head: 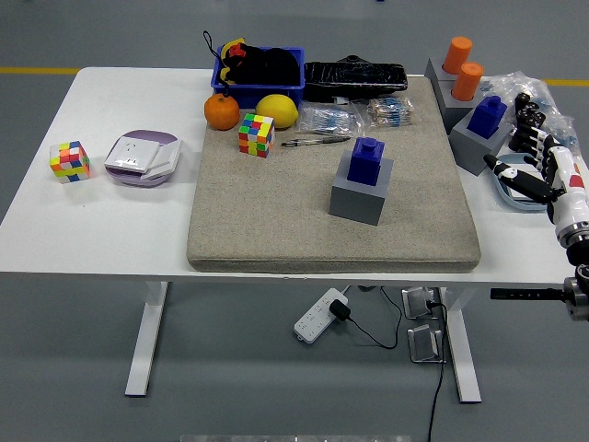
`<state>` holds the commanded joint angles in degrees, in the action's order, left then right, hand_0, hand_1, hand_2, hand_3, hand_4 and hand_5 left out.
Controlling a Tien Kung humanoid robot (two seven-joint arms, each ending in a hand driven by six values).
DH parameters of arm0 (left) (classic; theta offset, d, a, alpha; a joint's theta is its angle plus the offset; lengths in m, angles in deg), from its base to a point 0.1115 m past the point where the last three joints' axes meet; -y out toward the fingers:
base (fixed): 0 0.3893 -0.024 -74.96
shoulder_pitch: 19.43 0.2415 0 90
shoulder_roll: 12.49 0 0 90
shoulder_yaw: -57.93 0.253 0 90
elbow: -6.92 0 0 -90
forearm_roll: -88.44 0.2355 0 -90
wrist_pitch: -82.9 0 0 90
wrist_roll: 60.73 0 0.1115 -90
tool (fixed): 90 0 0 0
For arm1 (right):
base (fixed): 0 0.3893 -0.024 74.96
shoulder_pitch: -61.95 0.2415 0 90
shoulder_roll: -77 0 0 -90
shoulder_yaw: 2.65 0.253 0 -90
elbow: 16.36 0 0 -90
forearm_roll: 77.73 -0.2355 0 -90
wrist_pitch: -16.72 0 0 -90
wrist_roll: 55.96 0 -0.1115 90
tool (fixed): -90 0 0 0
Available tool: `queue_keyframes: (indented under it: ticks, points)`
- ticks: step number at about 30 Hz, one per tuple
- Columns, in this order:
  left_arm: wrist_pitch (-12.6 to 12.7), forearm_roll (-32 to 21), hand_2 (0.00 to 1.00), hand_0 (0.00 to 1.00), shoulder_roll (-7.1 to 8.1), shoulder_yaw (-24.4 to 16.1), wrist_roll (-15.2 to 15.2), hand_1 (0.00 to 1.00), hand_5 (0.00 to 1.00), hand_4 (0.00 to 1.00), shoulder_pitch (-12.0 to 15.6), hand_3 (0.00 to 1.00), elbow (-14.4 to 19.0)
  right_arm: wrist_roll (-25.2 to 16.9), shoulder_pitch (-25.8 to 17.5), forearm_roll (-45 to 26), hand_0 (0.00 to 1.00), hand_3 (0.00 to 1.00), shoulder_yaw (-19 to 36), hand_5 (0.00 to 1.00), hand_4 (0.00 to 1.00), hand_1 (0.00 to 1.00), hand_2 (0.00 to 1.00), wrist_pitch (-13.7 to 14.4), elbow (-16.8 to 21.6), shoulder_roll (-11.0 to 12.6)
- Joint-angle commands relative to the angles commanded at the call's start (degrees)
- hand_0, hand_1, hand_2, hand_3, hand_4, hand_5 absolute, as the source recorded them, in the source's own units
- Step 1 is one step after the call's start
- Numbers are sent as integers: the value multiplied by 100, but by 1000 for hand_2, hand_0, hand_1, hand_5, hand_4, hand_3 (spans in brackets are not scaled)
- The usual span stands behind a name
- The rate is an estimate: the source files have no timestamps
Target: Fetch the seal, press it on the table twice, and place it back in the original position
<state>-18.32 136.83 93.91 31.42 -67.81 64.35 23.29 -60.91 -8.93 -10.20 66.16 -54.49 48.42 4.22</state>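
Beige matting spans the table (110,230), and on it the blue seal (366,161) stands upright in its grey holder (361,191), left of the right hand (538,166), the only hand visible, whose fingers (525,124) are relaxed, grasping nothing.

This looks like a robotics lab or test hall. A white height-adjustable bench (110,230) stands on a bare grey floor (74,368) marked with a yellow line (37,70). A power strip (319,316) lies under it, and assorted test objects sit on a felt mat (276,221).
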Motion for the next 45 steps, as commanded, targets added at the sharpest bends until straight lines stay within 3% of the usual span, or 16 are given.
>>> queue_keyframes:
  ticks: [45]
  points:
    - [-8, 22, 759, 826, -26, -46, -2, 793, 340, 738, -4, 814, -9, 30, -35, 27, 910, 850, 92, 249, 892, 865, 855, 5, 26, 2]
